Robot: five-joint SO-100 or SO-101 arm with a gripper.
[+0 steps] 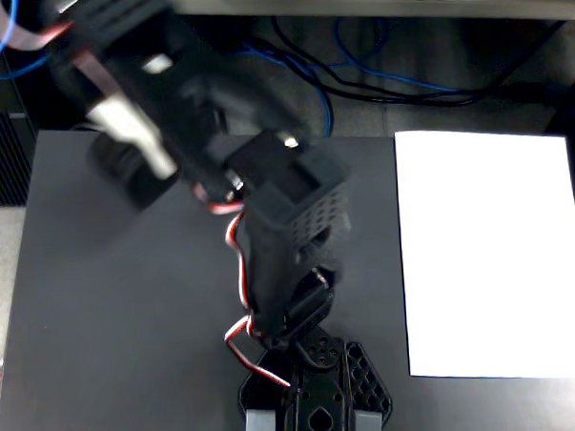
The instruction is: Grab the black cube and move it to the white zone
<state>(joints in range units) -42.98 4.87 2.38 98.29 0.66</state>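
One arm [271,264] stands on the surface [111,328], its base at the near edge and its links reaching up and away to the far left. The upper part is heavily smeared by motion, so detail there is poor. Red and white wires [240,275] run along the near link.

Cube: a dark, rounded mass [123,173] shows at the far-left corner of the surface, directly under the blurred head of the arm. In my judgement this is the cube, either held or about to be held. The blur prevents confirmation, and I cannot say whether it rests on the surface or is lifted clear of it.

Jaws: hidden in the smear. I cannot tell whether they are released, clenched or grasping the cube.

Zone: the white sheet [490,254] lies flat on the right side of the surface, reaching to its right edge, and is bare. It is well apart from the dark mass, with the arm's links between them.

Assessment: the arm is turned to the far left because the cube is there, so the step in hand is the pick-up or the start of the carry. Delivery is not yet done. The next move calls for a sweep across to the right.

Risk: a loose hold could drop the cube short of the sheet.

Blue cables [377,78] lie beyond the far edge, clear of the work.
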